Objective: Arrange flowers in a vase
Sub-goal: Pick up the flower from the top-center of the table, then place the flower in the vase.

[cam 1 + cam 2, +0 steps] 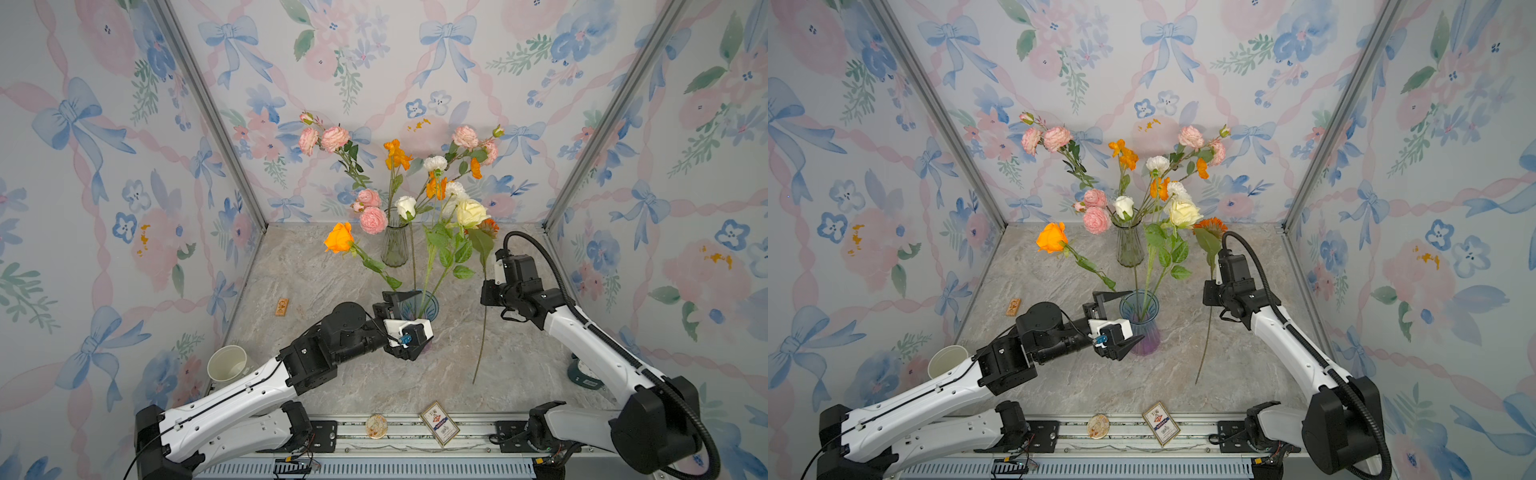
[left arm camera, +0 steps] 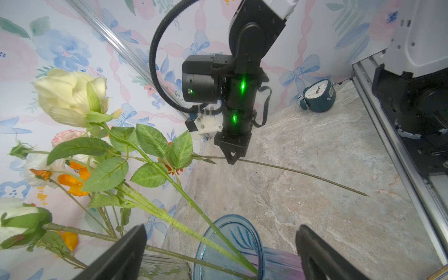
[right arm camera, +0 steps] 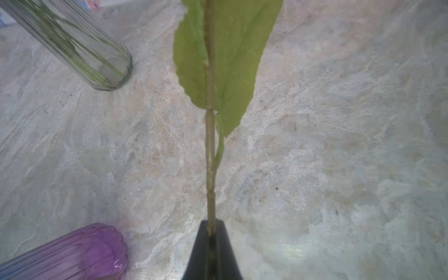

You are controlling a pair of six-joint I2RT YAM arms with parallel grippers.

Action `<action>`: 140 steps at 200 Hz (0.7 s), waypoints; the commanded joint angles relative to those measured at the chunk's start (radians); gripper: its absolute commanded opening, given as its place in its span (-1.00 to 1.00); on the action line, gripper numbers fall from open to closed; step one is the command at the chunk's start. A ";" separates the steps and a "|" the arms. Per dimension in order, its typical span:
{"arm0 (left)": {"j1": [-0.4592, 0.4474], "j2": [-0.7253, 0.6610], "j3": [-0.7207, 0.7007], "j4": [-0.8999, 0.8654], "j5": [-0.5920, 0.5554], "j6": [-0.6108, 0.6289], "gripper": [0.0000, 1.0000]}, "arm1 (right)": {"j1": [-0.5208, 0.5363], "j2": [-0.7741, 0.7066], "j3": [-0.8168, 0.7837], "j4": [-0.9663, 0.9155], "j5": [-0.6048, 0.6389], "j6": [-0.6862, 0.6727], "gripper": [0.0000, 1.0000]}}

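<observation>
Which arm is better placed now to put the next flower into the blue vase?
Right. The right gripper is shut on a long flower stem beside the blue vase; the left gripper stands open at the vase's rim and holds no flower.

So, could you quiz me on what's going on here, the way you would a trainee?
1. True or false: the right tool is empty.
2. How many glass vases stand on the table? A) one B) two C) three
3. Which tool has its jaws wide open on either side of the blue vase?

Key:
1. False: it is shut on a long green stem.
2. B: the blue vase and a clear vase behind it.
3. The left tool.
</observation>
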 commanded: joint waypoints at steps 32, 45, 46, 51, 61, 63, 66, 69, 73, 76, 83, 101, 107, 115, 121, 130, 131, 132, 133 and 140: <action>0.038 -0.044 -0.006 0.020 0.022 -0.020 0.96 | 0.088 -0.277 -0.022 0.034 0.206 -0.042 -1.00; 0.048 -0.050 -0.005 0.022 0.027 -0.021 0.96 | 0.116 -0.323 -0.002 0.015 0.244 -0.059 -1.00; 0.049 -0.051 -0.005 0.023 0.027 -0.021 0.96 | 0.119 -0.324 -0.001 0.014 0.246 -0.061 -1.00; 0.054 -0.051 -0.006 0.023 0.030 -0.021 0.96 | 0.131 -0.344 0.004 0.012 0.262 -0.071 -1.00; 0.062 -0.053 -0.004 0.023 0.034 -0.023 0.96 | 0.159 -0.376 0.010 0.012 0.292 -0.087 -1.00; 0.062 -0.054 -0.004 0.023 0.034 -0.023 0.96 | 0.163 -0.383 0.009 0.013 0.298 -0.089 -1.00; 0.063 -0.054 -0.004 0.023 0.034 -0.024 0.96 | 0.171 -0.393 0.009 0.015 0.303 -0.095 -1.00; 0.065 -0.055 -0.004 0.023 0.034 -0.024 0.96 | 0.179 -0.402 0.009 0.019 0.309 -0.100 -1.00; 0.064 -0.057 -0.004 0.023 0.032 -0.024 0.96 | 0.187 -0.415 0.009 0.022 0.315 -0.107 -1.00; 0.064 -0.057 -0.004 0.023 0.032 -0.024 0.96 | 0.194 -0.425 0.009 0.025 0.320 -0.112 -1.00; 0.064 -0.060 -0.004 0.023 0.033 -0.024 0.96 | 0.207 -0.445 0.010 0.030 0.333 -0.121 -1.00; 0.064 -0.060 -0.003 0.025 0.043 -0.028 0.96 | 0.242 -0.497 0.001 0.066 0.338 -0.145 -1.00; 0.065 -0.061 -0.003 0.025 0.045 -0.029 0.96 | 0.255 -0.513 -0.001 0.078 0.340 -0.153 -1.00; 0.066 -0.059 -0.003 0.025 0.046 -0.028 0.96 | 0.274 -0.530 0.000 0.093 0.340 -0.167 -1.00; 0.065 -0.058 -0.003 0.025 0.046 -0.029 0.96 | 0.288 -0.540 0.006 0.106 0.341 -0.179 -1.00; 0.066 -0.056 -0.003 0.025 0.049 -0.028 0.96 | 0.311 -0.552 0.018 0.126 0.343 -0.198 -1.00; 0.066 -0.056 -0.003 0.026 0.050 -0.028 0.96 | 0.314 -0.553 0.019 0.128 0.341 -0.200 -1.00; 0.066 -0.055 -0.003 0.025 0.050 -0.028 0.96 | 0.316 -0.554 0.021 0.131 0.341 -0.203 -1.00; 0.066 -0.054 -0.003 0.025 0.050 -0.029 0.96 | 0.318 -0.555 0.022 0.136 0.341 -0.206 -1.00; 0.066 -0.054 -0.003 0.026 0.054 -0.029 0.96 | 0.337 -0.558 0.035 0.160 0.325 -0.226 -1.00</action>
